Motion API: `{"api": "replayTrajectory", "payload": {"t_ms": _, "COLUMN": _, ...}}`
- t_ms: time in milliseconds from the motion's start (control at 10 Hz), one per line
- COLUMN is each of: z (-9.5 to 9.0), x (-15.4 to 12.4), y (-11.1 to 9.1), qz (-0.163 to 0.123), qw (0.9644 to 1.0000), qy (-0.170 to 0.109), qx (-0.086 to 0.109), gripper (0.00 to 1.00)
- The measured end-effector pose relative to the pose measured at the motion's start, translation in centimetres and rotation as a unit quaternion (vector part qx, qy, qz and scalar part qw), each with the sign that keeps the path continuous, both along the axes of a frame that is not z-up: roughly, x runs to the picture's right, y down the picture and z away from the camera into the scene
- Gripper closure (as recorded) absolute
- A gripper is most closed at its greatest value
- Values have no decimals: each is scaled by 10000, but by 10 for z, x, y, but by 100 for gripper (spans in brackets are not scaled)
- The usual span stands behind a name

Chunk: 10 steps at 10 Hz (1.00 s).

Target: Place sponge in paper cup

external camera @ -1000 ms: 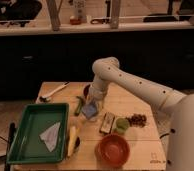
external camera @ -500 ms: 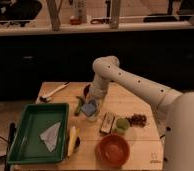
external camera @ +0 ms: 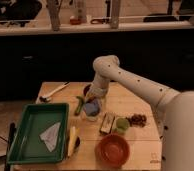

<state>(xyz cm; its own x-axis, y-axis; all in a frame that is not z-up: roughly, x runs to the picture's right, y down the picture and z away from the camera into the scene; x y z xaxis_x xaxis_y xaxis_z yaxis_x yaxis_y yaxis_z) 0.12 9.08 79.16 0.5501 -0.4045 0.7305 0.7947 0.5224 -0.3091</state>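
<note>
Wooden tabletop [external camera: 132, 102], light plank finish, set before dark cabinetry with a pale counter running along the top of the camera view. White jointed robot arm [external camera: 135, 86] reaches from the right edge down to mid-table. Two-finger gripper [external camera: 92, 102] sits low at the table's centre, directly over the small flat blue sponge [external camera: 92, 108]; the sponge appears to be at the mouth of the short white paper cup [external camera: 90, 117], which shows only faintly below it. Finger state: cannot tell, nor whether the sponge is gripped or already resting in the cup.

Green rectangular plastic tray [external camera: 34, 145] occupies the left front, with a white folded paper piece [external camera: 51, 135] inside. Yellow banana [external camera: 71, 142] lies just beside the tray's right wall. Orange-red round bowl [external camera: 112, 150] stands at front centre. Dark rectangular bar with a light stripe [external camera: 107, 122] lies right of the cup, a green round fruit [external camera: 122, 123] beside it. White-handled utensil [external camera: 53, 92] lies at the back left corner.
</note>
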Motion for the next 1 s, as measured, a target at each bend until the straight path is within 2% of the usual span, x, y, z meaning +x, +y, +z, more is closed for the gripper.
{"api": "replayTrajectory", "payload": {"t_ms": 1000, "z": -1, "x": 1, "y": -3, "qz": -52, "qw": 9999, "qy": -109, "qx": -8, "gripper": 20}}
